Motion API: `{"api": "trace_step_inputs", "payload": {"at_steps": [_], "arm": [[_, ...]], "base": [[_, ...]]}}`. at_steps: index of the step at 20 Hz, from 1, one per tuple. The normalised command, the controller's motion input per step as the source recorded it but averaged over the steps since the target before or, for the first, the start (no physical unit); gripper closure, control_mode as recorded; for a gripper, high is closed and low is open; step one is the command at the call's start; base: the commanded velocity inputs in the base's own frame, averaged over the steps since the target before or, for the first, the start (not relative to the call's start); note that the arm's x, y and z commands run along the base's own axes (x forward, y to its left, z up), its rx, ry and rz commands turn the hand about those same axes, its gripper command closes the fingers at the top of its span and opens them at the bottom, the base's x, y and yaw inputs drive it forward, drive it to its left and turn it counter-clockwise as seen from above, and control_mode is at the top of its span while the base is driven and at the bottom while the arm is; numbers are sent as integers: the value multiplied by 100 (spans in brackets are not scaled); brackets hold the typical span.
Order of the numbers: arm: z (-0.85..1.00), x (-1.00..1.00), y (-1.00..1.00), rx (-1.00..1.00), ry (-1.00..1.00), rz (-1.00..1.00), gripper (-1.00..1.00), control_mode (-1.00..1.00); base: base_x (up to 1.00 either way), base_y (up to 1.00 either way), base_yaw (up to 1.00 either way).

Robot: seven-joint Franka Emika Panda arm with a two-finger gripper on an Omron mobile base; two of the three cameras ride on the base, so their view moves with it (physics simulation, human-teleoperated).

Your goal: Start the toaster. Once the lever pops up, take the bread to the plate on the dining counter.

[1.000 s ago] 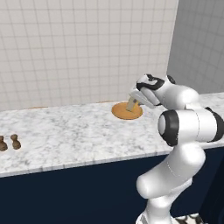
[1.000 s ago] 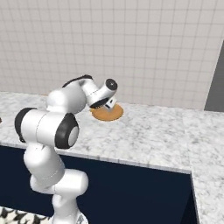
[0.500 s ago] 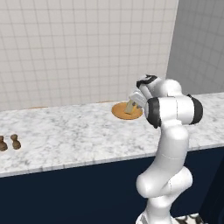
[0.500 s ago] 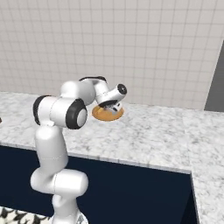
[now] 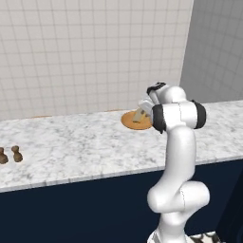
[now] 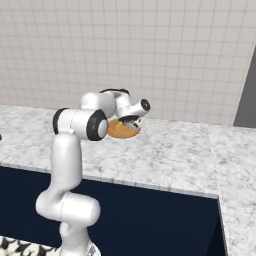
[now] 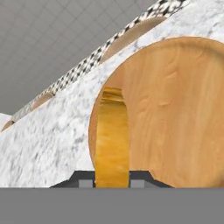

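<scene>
- Gripping the bread (image 7: 112, 140) edge-on, the fingers (image 7: 142, 178) are closed on its two faces at the bottom of the hand view; the golden crust is seen rising between them
- the bread (image 5: 139, 115) is held tilted over the plate (image 5: 133, 121) in the left base view; whether its lower edge touches the plate cannot be told
- the plate (image 7: 175, 109) is seen round and wood-grained behind and beside the slice; it lies flat on the counter (image 7: 48, 131)
- the plate (image 6: 121, 131) is partly hidden by the wrist in the right base view; the gripper (image 6: 131, 120) is lowered right over it
- the counter (image 5: 71, 147) is white-grey marble on a dark navy base, backed by a tiled wall (image 5: 85, 52)
- two small brown pieces (image 5: 10, 154) are set near the left end of the counter, well apart from the plate
</scene>
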Motion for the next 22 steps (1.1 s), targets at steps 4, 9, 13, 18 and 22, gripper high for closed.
{"api": "trace_step_inputs", "payload": {"at_steps": [4, 9, 13, 18, 22], "arm": [[-18, 53, 0, 0, 0, 0, 100, -100], [-26, 32, 0, 0, 0, 0, 100, -100], [-2, 1, 0, 0, 0, 0, -100, -100], [3, -8, -8, 0, -2, 0, -100, -100], [18, -36, -23, -2, -2, 0, -100, -100]], "base": [[0, 0, 0], [0, 0, 0], [0, 0, 0], [0, 0, 0], [0, 0, 0]]}}
